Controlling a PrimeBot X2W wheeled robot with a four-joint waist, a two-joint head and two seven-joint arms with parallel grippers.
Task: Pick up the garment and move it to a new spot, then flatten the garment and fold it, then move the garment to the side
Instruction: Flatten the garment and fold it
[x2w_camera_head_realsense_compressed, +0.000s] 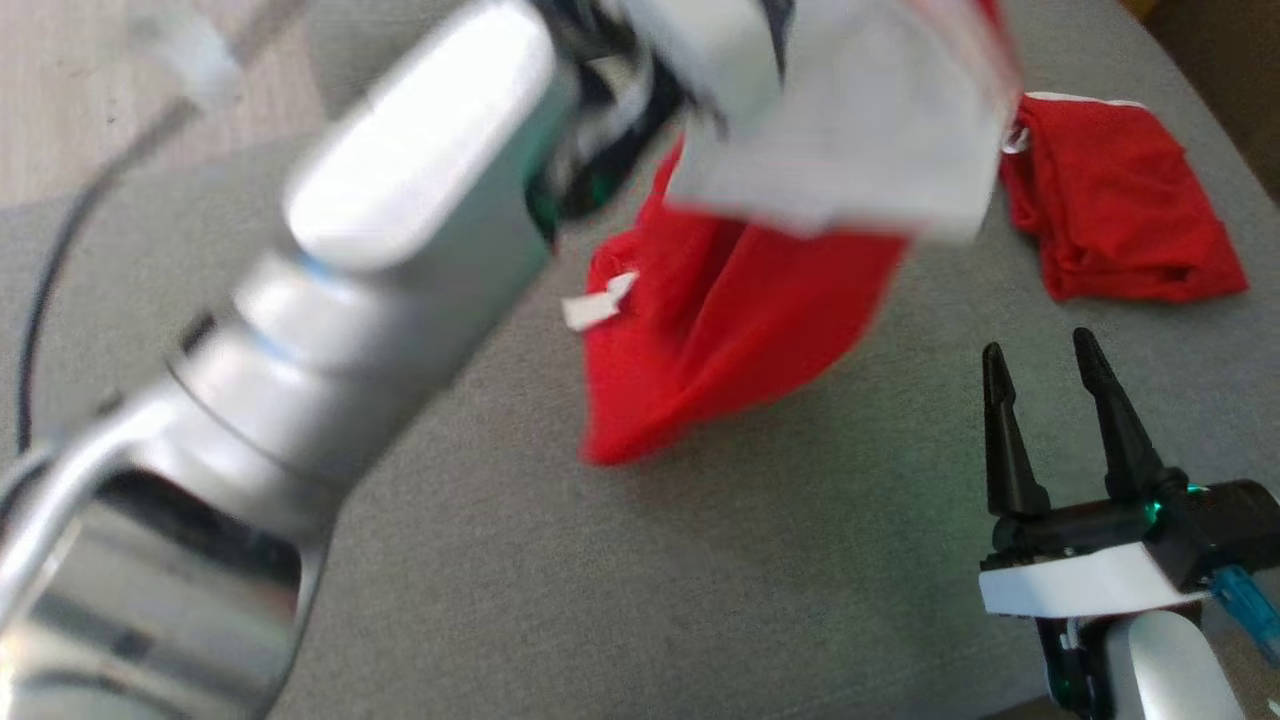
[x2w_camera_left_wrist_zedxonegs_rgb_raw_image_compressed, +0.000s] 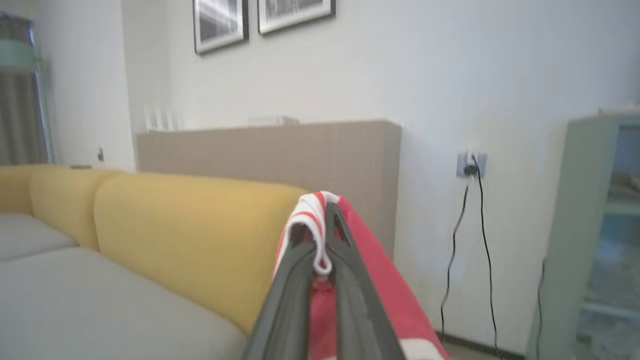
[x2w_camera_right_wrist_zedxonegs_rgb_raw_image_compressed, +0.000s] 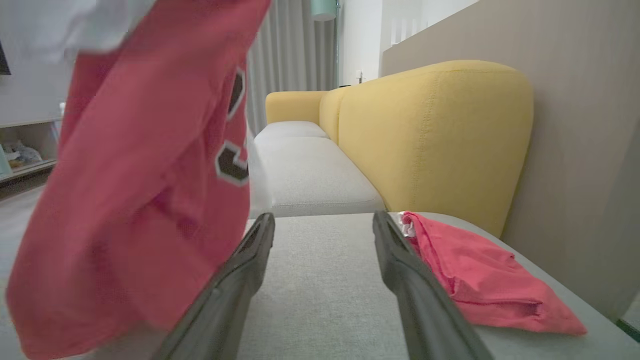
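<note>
Head view has my left arm (x2w_camera_head_realsense_compressed: 380, 250) blurred across the frame, with the garment (x2w_camera_head_realsense_compressed: 720, 330) hanging from it above the grey cushion (x2w_camera_head_realsense_compressed: 620, 580). I cannot tell whether its lowest fold touches the cushion. In the left wrist view the left fingers (x2w_camera_left_wrist_zedxonegs_rgb_raw_image_compressed: 345, 260) are pinched together on the red-and-white striped trim (x2w_camera_left_wrist_zedxonegs_rgb_raw_image_compressed: 305, 215), and the red cloth drapes off to one side. The right fingers (x2w_camera_head_realsense_compressed: 1005, 430) are spread apart and hold nothing, low near the cushion's front edge. In the right wrist view the garment hangs just beside them. A second red cloth (x2w_camera_head_realsense_compressed: 1120, 200) lies folded at the far side, well apart from the hanging one.

I judge the pickup done and the carry under way, with flattening and folding yet to come. The cloth looks thin, light and limp, so I expect it to swing and land bunched. The stitched trim should give a firm hold, but from one point the garment hangs in a bundle. To spread it I would have the right fingers take an opposite edge or hem corner, and set it down clear of the folded cloth.
</note>
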